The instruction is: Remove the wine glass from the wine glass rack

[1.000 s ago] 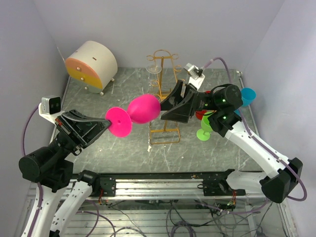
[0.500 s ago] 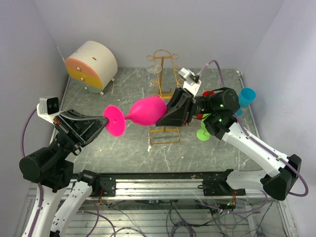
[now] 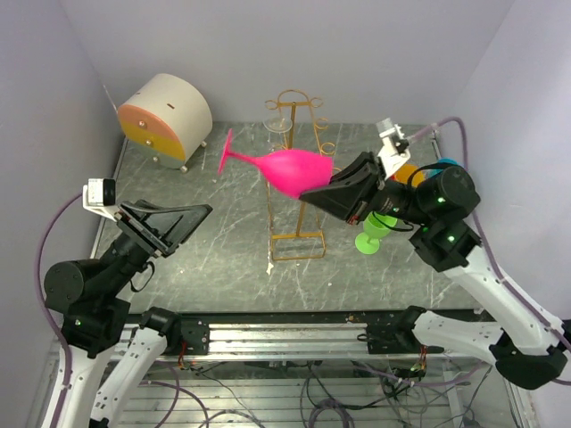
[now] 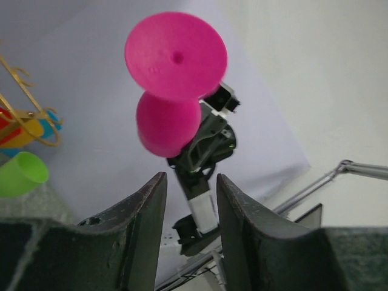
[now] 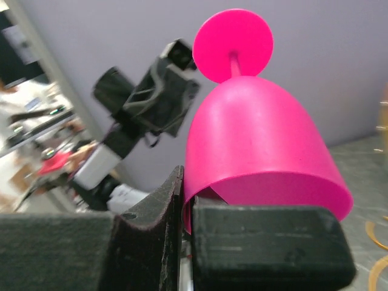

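table (image 3: 205,259): grey marbled top; it carries the rack and the cups.
box (image 3: 165,118): round, cream and orange, at the back left corner, well apart from the work.
rack (image 3: 297,259): golden wire stand at mid table, reaching toward the back edge, base frame flat on the top. Something small and clear seems to hang near its top, too faint to be sure.
glass (image 3: 290,169): pink, in the air over mid table, lying almost on its side. The foot points to the back left and the bowl mouth to the right. In the top view it crosses the rack's upright, but none of it hangs from the rack.
right gripper (image 3: 314,190): pinched tight on the glass's bowl rim, one finger inside the bowl and one outside, as the right wrist view shows. It alone carries the glass.
left gripper (image 3: 192,225): jaws apart with nothing between them, near the left edge and well apart from the glass. Its camera looks up at the foot.
green cup (image 3: 370,239): on the table just right of the rack's base, below the right arm.
blue cup (image 3: 446,164): near the right edge, partly hidden by the arm.
step: the glass appears to be off the rack and is being carried; putting it down is not yet done.
next move: probably swing the glass clear of the wire, turn it foot down, then lower it onto bare table away from rack and cups.
risk: a pinch on a thin rim may slip as the glass turns.
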